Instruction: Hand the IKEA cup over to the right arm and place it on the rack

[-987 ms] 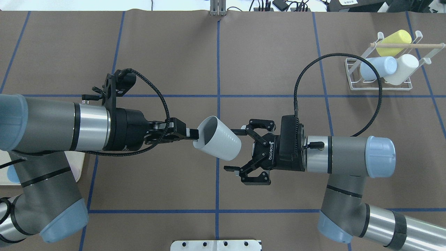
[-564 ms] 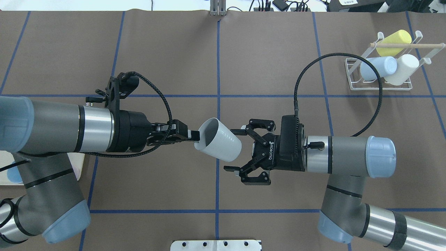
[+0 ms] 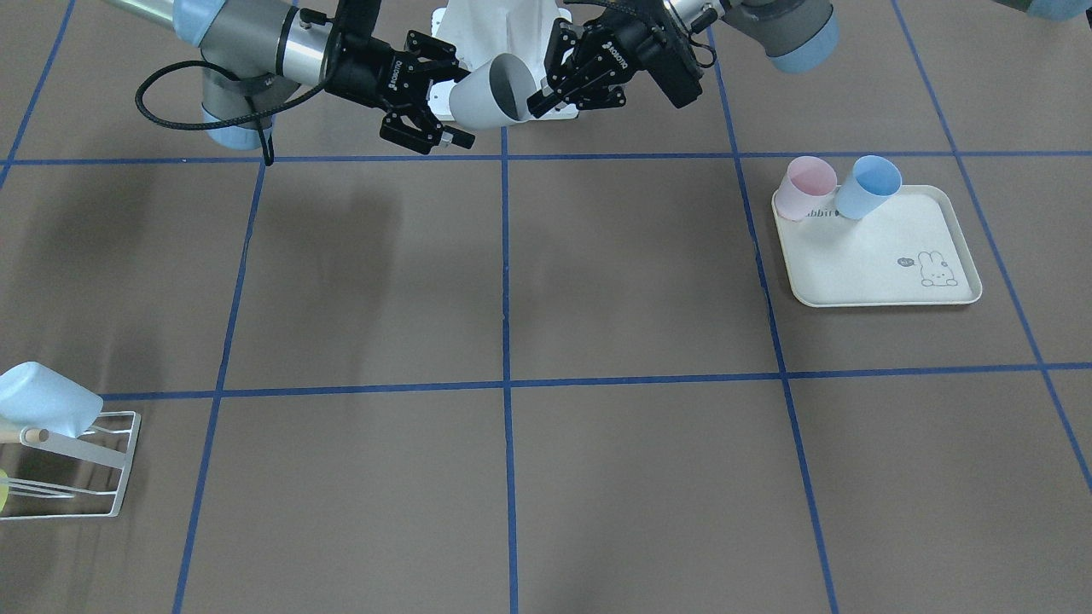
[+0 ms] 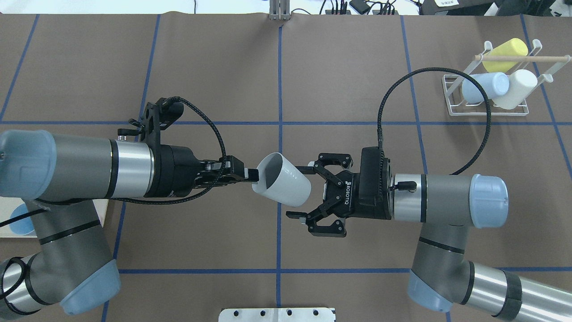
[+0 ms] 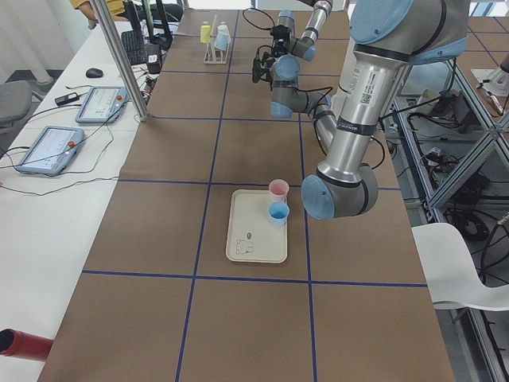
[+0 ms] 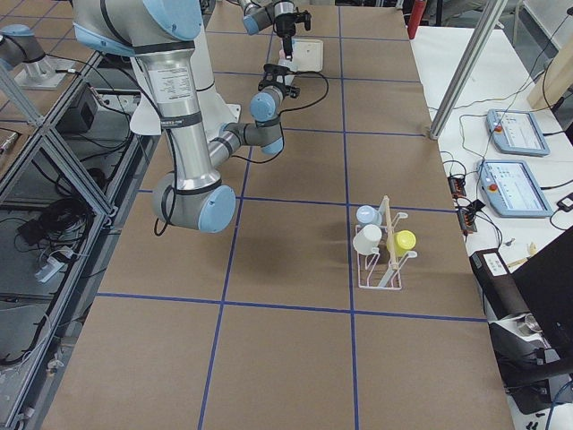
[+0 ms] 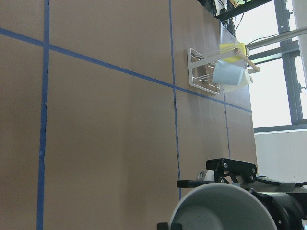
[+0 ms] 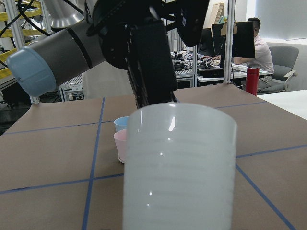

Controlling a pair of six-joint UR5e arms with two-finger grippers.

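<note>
The cup (image 4: pixel 281 185), white and empty, is held in the air above the middle of the bench (image 4: pixel 348 67), close to the centre blue tape line. It is tilted, with its mouth toward the left arm (image 4: pixel 80 167) and its closed base toward the right arm (image 4: pixel 447 197).

The left fingers (image 4: pixel 250 175) are narrow and pinch the rim of the cup, one finger inside the mouth and one outside.

The right fingers (image 4: pixel 304 169) are spread wide and hold nothing. The base end of the cup lies between them. The upper finger is just beside the cup wall; whether it touches cannot be told. The lower finger is apart from the cup. In the right wrist view the cup wall fills the centre of the picture.

A black cable (image 4: pixel 489 120) loops from the right wrist out over the bench.

The rack (image 4: pixel 487 114) stands at the far right corner of the bench, well apart from both arms. It carries a yellow cup (image 4: pixel 505 53), a pale blue cup (image 4: pixel 485 87) and a cream cup (image 4: pixel 518 87) under its wooden dowel (image 4: pixel 518 58).

A tray (image 3: pixel 870 256) on the left arm's side carries a pink cup (image 3: pixel 802 188) and a blue cup (image 3: pixel 866 188), touching each other.
</note>
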